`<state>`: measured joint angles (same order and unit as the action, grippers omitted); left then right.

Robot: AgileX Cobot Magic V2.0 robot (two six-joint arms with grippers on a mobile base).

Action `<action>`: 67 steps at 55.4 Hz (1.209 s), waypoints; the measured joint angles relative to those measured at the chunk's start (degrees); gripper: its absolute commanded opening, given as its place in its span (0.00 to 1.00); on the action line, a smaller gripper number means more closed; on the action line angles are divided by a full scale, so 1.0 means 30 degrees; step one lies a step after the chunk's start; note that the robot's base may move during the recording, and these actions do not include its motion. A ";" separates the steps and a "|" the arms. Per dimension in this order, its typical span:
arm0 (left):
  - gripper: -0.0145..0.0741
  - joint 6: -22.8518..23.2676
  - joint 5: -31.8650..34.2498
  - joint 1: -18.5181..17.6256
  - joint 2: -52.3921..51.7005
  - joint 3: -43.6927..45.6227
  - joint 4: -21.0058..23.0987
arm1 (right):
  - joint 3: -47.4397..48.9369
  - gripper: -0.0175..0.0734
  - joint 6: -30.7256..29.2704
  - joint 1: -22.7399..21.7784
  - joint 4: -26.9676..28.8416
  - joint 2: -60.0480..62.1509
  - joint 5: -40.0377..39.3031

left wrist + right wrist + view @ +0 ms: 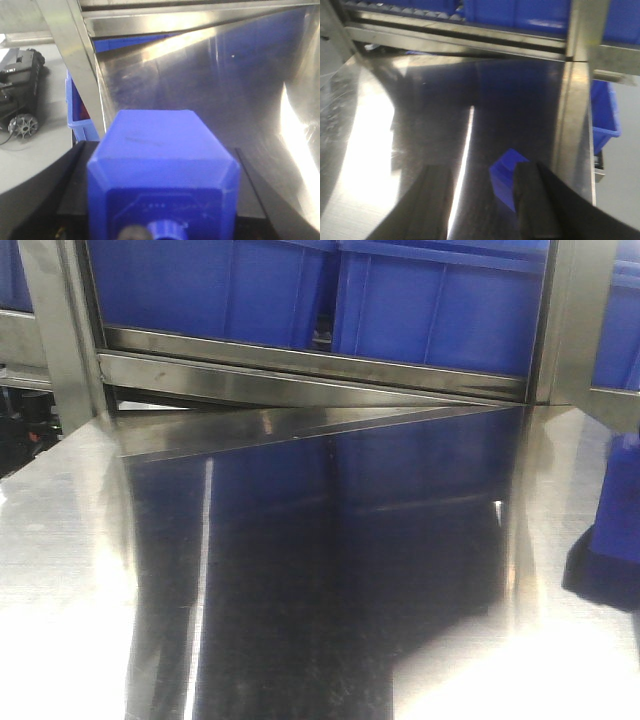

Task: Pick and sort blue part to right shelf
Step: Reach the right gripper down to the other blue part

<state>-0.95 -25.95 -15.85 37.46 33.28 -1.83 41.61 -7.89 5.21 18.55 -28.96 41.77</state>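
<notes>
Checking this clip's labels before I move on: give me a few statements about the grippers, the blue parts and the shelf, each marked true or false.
1. The left gripper has a blue part clamped in it. True.
2. The right gripper is shut on a blue part. False: it is open and empty; a second blue part stands on the tabletop just beyond it.
3. The shelf behind the tabletop holds large blue bins. True.
4. The held part's round knob points away from the left wrist camera. False: the knob faces that camera.
</notes>
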 measured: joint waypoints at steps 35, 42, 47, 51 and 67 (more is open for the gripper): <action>0.52 0.0000 0.0169 0.0000 0.0000 0.0000 0.0000 | 0.6065 0.75 0.1183 0.0198 0.0858 -0.9294 0.3123; 0.52 0.0000 0.0169 0.0000 0.0000 0.0000 0.0000 | 0.7294 0.75 0.2378 0.0198 0.0858 -1.1430 0.4215; 0.52 0.0000 0.0169 0.0000 0.0000 0.0000 0.0000 | 0.7813 0.75 0.3443 0.0198 0.0381 -1.2579 0.4620; 0.52 0.0000 0.0169 0.0000 0.0000 0.0000 0.0000 | 0.8060 0.75 0.4439 0.0198 -0.0570 -1.3353 0.4962; 0.52 0.0000 0.0169 0.0000 0.0000 0.0000 0.0000 | 0.8094 0.86 0.6626 0.0198 -0.3215 -1.4871 0.5828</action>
<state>-0.95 -25.44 -15.85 37.46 33.28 -1.83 65.89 11.98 5.80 8.90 -73.57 59.26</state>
